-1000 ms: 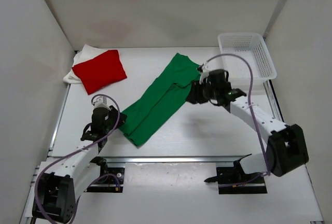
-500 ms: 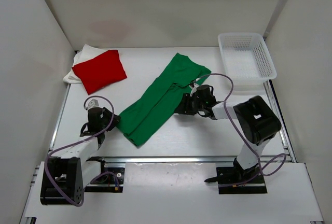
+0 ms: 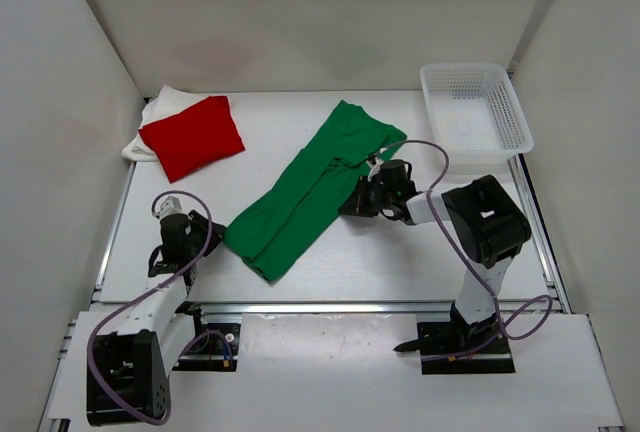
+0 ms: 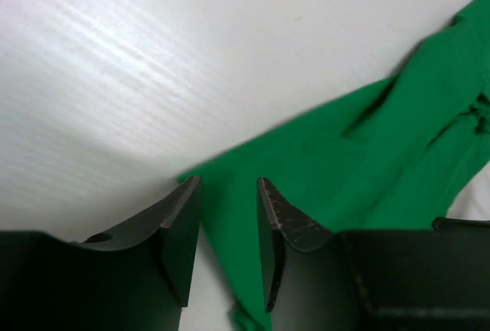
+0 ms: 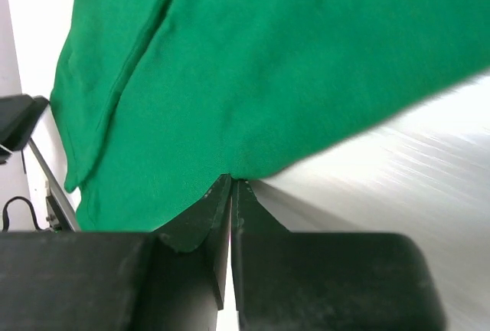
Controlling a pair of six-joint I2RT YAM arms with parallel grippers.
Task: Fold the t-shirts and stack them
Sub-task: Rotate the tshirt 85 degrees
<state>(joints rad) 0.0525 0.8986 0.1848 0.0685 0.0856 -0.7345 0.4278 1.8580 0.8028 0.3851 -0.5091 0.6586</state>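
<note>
**Two end effectors now on the green shirt's edges**

One second has brought the right arm from a long reach into a tight fold, elbow up at the right of centre in the top view. Its end effector now sits low on the table at the right edge of the green shirt. It stood spread half a second ago. Now the fingers are pressed together exactly at the hem, and the cloth edge draws to a small point between the tips, so it looks like a pinch on the hem.

The left arm has drawn back toward the left edge of the top view. Its end effector is spread, with the shirt's lower left corner lying between the tips and nothing yet clamped.

The green shirt lies about where it did, a long band already doubled lengthwise. It runs from upper centre down to lower left of centre.

The red shirt rests folded on the white shirt at the upper left. The basket stands at the upper right.

By my reading, two shirts are stacked and the green one is mid-fold. The right grip is the start of the next fold. The left side probably still has to close on its corner before the cloth can be lifted evenly.
</note>
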